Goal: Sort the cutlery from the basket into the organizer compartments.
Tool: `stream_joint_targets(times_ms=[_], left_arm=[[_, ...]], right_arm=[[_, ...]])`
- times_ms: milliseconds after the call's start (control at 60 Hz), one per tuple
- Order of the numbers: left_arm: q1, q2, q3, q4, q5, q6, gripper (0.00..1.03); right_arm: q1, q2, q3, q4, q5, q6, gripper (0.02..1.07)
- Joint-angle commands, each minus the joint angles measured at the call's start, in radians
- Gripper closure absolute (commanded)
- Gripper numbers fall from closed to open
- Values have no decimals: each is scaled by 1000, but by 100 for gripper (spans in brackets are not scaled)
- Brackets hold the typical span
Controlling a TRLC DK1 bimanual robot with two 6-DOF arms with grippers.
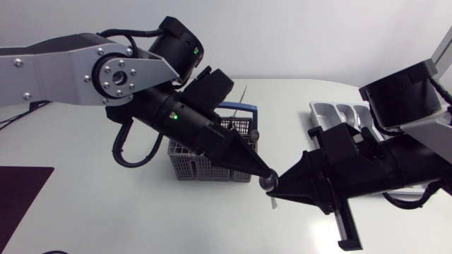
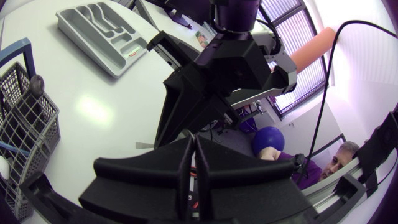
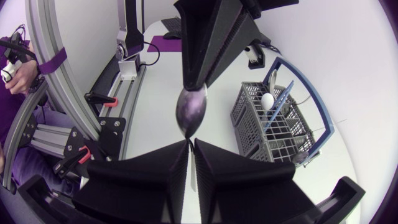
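A metal spoon (image 1: 269,183) hangs above the table between my two grippers, right of the grey wire basket (image 1: 189,164). My left gripper (image 1: 263,174) is shut on one end of it. From the opposite side, my right gripper (image 1: 281,186) is shut on the spoon's neck. In the right wrist view the spoon's shiny bowl (image 3: 191,112) runs from the left arm's fingers (image 3: 202,56) down into my right gripper (image 3: 191,149). In the left wrist view my left gripper (image 2: 193,155) points at the right arm's fingers (image 2: 205,93). The grey organizer (image 1: 332,113) lies at the back right, partly hidden by my right arm.
The basket (image 3: 273,124) has a blue handle and holds more cutlery, among them a white-tipped piece (image 3: 267,99) and a dark-tipped one (image 2: 37,83). The organizer (image 2: 102,34) lies flat with long compartments. A dark mat (image 1: 21,194) lies at the front left.
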Motion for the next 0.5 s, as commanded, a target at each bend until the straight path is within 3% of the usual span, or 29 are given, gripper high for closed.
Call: stream_joint_targets(times_ms=[0, 133, 267, 383, 483], left_arm=[[7, 18, 33, -3, 20, 24, 100], [28, 18, 43, 2, 20, 19, 95], [62, 10, 67, 5, 20, 12, 64], [114, -4, 78, 57, 16, -31, 30], [143, -4, 70, 109, -20, -56, 27]], right_arm=[[8, 17, 13, -19, -12, 20, 102], [8, 15, 11, -30, -12, 20, 101], [-11, 0, 5, -45, -11, 15, 101], [-65, -9, -4, -78, -11, -25, 102], [-128, -25, -21, -90, -11, -58, 102]])
